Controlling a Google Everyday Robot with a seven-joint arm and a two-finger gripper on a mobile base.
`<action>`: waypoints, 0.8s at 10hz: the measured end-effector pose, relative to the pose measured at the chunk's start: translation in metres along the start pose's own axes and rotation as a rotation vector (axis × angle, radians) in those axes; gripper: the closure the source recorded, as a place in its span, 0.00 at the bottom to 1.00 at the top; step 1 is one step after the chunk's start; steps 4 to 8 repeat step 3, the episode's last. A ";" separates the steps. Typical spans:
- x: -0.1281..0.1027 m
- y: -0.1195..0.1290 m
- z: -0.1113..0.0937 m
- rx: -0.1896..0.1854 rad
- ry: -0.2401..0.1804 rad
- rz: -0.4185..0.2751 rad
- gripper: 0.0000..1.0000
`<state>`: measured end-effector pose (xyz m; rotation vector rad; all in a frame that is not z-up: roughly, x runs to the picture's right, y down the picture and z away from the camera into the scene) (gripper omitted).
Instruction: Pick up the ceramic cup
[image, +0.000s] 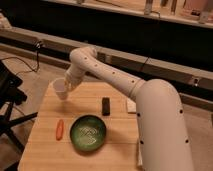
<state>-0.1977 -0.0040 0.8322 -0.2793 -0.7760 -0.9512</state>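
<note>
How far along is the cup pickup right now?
The reach looks done: the gripper is at the ceramic cup, near the wooden table's far left corner. The lift seems underway, with the cup apparently above the edge, though contact with the tabletop is hard to judge. Raising it clear remains. The green plate, orange carrot and black block lie untouched.
</note>
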 end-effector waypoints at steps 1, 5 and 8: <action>0.001 0.000 0.000 0.002 -0.001 -0.001 1.00; 0.001 -0.002 -0.005 0.002 -0.003 -0.002 1.00; 0.001 -0.002 -0.005 0.002 -0.003 -0.002 1.00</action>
